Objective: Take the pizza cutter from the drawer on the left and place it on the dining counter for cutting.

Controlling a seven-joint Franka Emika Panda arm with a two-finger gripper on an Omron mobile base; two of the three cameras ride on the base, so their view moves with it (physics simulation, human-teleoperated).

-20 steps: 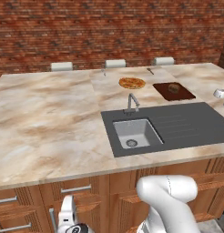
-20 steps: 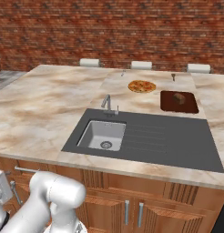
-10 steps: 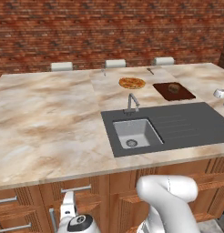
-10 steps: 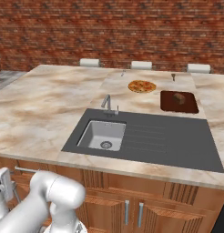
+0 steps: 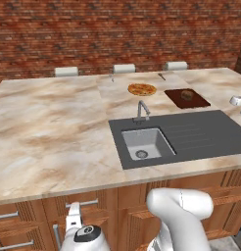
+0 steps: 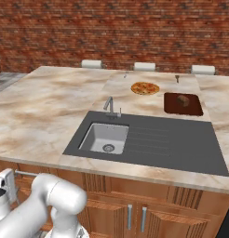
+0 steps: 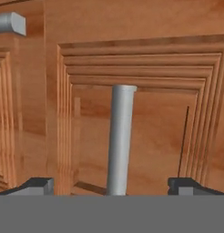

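My gripper (image 7: 112, 185) hangs low in front of the brown cabinet fronts under the dining counter (image 5: 54, 127), and it is open. In the hand view a silver bar handle (image 7: 119, 136) on a panelled wooden front stands between the two finger tips, untouched. I cannot tell whether this front is the drawer. From the base views the gripper (image 5: 74, 219) sits just below a horizontal silver handle (image 5: 82, 202), at the far lower left in the right base view (image 6: 6, 182). All fronts are closed. The pizza cutter is hidden.
On the dining counter (image 6: 46, 102) are a dark grey sink panel (image 5: 181, 137) with a tap, a pizza (image 5: 141, 89) and a dark red-brown cutting board (image 5: 186, 98). Another silver handle end (image 7: 10, 23) shows at the upper left of the hand view. A brick wall stands behind.
The hand has drifted slightly to the right, low in front of the cabinets. The jaws have stayed open and nothing on the counter has moved.
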